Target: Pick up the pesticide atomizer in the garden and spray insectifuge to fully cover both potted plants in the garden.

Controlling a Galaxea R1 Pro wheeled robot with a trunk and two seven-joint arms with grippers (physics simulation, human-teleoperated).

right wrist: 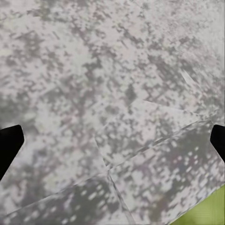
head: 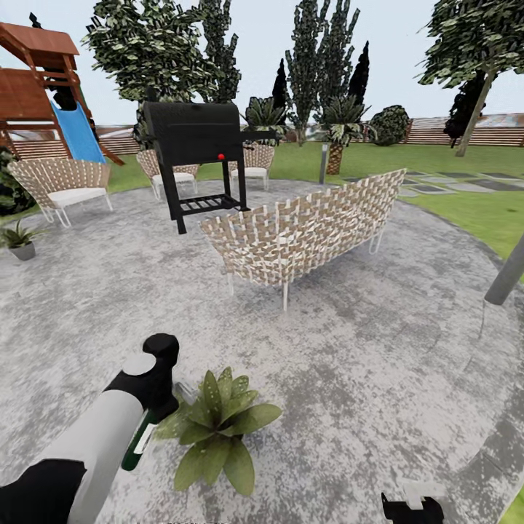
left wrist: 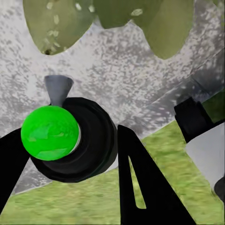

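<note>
Near the head camera's lower edge, the left end effector (head: 149, 418) is mostly hidden behind its own grey-and-black forearm; its wrist view shows two black fingers (left wrist: 140, 187) closed around the dark, round-bodied pesticide atomizer with a glossy green cap and small grey funnel nozzle (left wrist: 70, 138), whose green lower body peeks out beneath the wrist in the head view. The nozzle sits just beside the near potted plant, a low rosette of pointed, pale-speckled green leaves (head: 218, 429), whose pot is covered by its foliage. The right end effector (right wrist: 112, 140) is cut off at the frame edges, its black fingertips spread wide over the round mottled grey paved patio (head: 378, 364). Farther off stand a woven tan lattice sofa (head: 306, 229), a black boxy metal grill (head: 196, 156), and, at the left edge, the second potted plant in a little grey pot (head: 20, 242).
</note>
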